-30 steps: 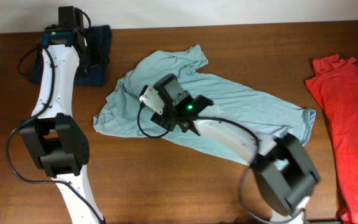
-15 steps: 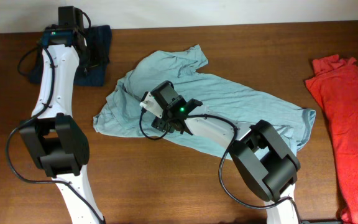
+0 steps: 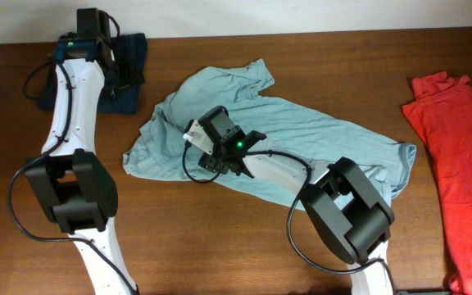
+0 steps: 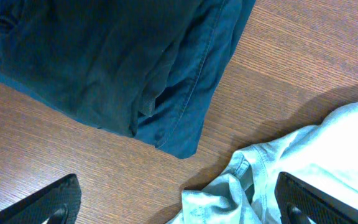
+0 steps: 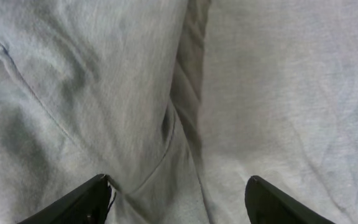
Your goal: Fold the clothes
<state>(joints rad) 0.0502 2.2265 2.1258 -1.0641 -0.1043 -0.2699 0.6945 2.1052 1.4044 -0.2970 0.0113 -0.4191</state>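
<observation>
Left hand [image 4: 179, 202] and right hand [image 5: 182, 194] both agape, empty, above brown wood-grain table [image 3: 342, 65]; pale wall [image 3: 301, 15] behind.

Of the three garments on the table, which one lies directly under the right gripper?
The pale grey-blue T-shirt, spread crumpled in the middle. The red T-shirt lies at the right edge, the dark navy garment at the far left.

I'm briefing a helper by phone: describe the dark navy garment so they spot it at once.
On the wooden table, look to the far left corner. The dark navy garment lies partly under the left arm: the only dark cloth, against the pale grey-blue T-shirt mid-table and the red T-shirt at right.
</observation>
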